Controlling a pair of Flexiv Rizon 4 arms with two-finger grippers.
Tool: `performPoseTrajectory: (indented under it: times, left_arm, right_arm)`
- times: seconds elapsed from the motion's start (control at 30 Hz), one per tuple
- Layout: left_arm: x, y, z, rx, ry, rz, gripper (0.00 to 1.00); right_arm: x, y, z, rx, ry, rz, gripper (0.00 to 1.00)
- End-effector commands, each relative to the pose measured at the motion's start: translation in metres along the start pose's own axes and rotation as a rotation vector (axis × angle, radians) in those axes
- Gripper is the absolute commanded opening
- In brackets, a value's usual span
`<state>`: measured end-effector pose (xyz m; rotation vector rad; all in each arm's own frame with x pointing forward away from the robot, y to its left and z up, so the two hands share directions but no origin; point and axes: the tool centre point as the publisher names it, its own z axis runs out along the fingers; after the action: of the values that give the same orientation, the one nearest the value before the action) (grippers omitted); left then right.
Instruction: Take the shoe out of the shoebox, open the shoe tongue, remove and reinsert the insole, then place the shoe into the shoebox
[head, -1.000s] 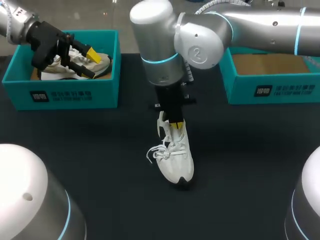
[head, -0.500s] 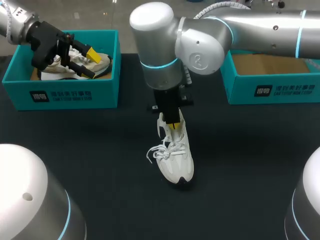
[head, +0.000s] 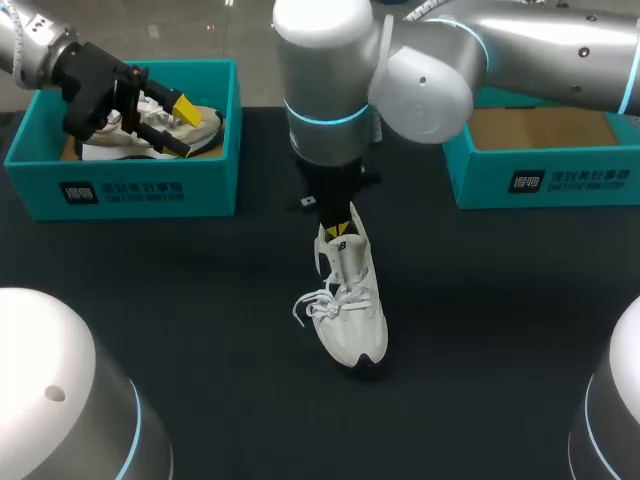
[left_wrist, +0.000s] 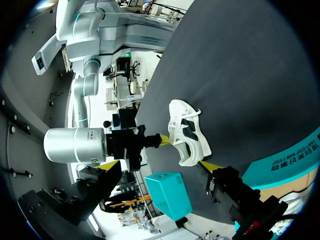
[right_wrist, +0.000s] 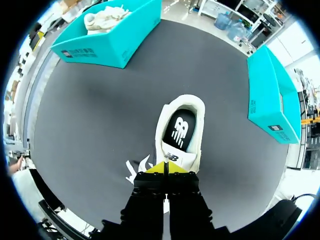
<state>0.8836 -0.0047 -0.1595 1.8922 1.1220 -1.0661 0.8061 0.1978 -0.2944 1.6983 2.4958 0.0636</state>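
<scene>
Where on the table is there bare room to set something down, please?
Bare table lies between the left box and the shoe, between the shoe and the right box, and past its toe. Crowded: the tongue, just below the right pincer, and the left box, with a second shoe under the left pincer.

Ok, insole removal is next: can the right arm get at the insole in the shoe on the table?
Probably yes: the right end effector sits at the shoe tongue, and the insole lies uncovered just ahead.
</scene>
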Motion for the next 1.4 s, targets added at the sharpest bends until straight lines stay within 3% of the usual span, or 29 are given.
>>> performPoseTrajectory:
  times: [0.03,0.23,0.33,0.43,0.63,1.03,1.13,1.23,1.4]
  left_arm:
    - [0.000,0.000,-0.001,0.002,0.003,0.001,1.00]
    - [0.000,0.000,-0.001,0.002,0.003,0.001,1.00]
    - [0.000,0.000,-0.001,0.002,0.003,0.001,1.00]
    - [0.000,0.000,-0.001,0.002,0.003,0.001,1.00]
    - [0.000,0.000,-0.001,0.002,0.003,0.001,1.00]
    - [0.000,0.000,-0.001,0.002,0.003,0.001,1.00]
    - [0.000,0.000,-0.001,0.002,0.003,0.001,1.00]
    - [0.000,0.000,-0.001,0.002,0.003,0.001,1.00]
    - [0.000,0.000,-0.001,0.002,0.003,0.001,1.00]
  right_arm:
    - [-0.008,-0.008,0.001,-0.086,0.058,-0.095,0.00]
    - [-0.008,-0.008,0.001,-0.086,0.058,-0.095,0.00]
    - [-0.013,0.004,-0.001,-0.168,0.083,-0.381,0.00]
    - [-0.019,0.013,-0.007,-0.167,-0.001,-0.622,0.00]
    - [-0.029,0.033,-0.010,-0.161,-0.084,-0.852,0.00]
    - [-0.044,0.069,0.005,-0.115,-0.177,-1.005,0.00]
    - [-0.048,0.076,0.007,-0.109,-0.188,-1.023,0.26]
    - [-0.050,0.081,0.011,-0.102,-0.187,-1.044,0.42]
    - [-0.047,0.087,0.020,-0.091,-0.180,-1.093,0.46]
